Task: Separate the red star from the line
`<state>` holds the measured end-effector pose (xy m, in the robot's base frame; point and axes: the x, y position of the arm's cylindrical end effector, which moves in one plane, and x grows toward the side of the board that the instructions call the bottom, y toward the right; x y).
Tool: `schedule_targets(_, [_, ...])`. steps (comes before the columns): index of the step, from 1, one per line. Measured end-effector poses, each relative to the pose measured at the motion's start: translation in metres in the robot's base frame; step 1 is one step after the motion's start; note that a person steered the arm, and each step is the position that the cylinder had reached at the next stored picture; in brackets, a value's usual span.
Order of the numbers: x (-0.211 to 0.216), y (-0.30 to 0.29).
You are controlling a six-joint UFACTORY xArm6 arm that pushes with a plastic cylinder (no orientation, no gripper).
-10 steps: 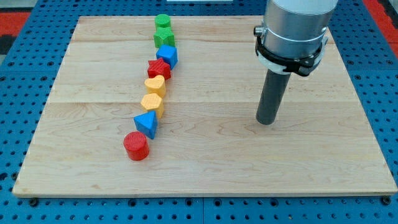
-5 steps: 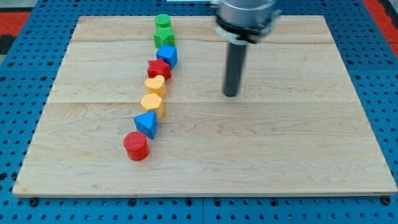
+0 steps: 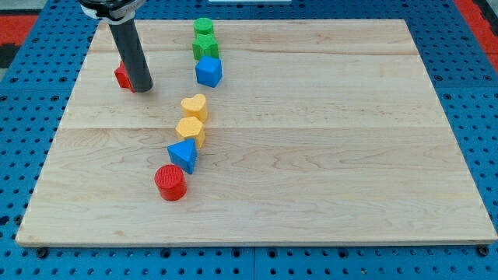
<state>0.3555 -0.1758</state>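
Note:
The red star (image 3: 122, 75) lies at the board's upper left, mostly hidden behind my rod. My tip (image 3: 140, 88) rests right against the star's right side. The line of blocks runs down the board's middle left: a green cylinder (image 3: 203, 27), a green block (image 3: 205, 47), a blue block (image 3: 208, 71), then a gap, a yellow heart (image 3: 194, 106), a yellow block (image 3: 190, 129), a blue triangle (image 3: 184, 155) and a red cylinder (image 3: 170, 183). The star sits well to the left of the gap.
The wooden board (image 3: 327, 155) lies on a blue pegboard table (image 3: 482, 93). The star is near the board's left edge.
My rod swept from the board's right across the line to the upper left. The red star left its place between the blue block and the yellow heart and moved left.

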Motion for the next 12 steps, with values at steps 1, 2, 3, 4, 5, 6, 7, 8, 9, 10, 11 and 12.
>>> schedule_targets(1, [0.001, -0.034])
schedule_targets(2, [0.004, -0.054])
schedule_targets(3, [-0.018, -0.05])
schedule_targets(4, [-0.054, -0.066])
schedule_targets(5, [-0.081, -0.048])
schedule_targets(6, [-0.094, -0.035])
schedule_targets(7, [-0.095, -0.033])
schedule_targets(8, [-0.095, -0.022])
schedule_targets(9, [-0.108, -0.021])
schedule_targets(10, [-0.118, -0.021])
schedule_targets(11, [-0.118, -0.012])
schedule_targets(12, [-0.121, -0.004])
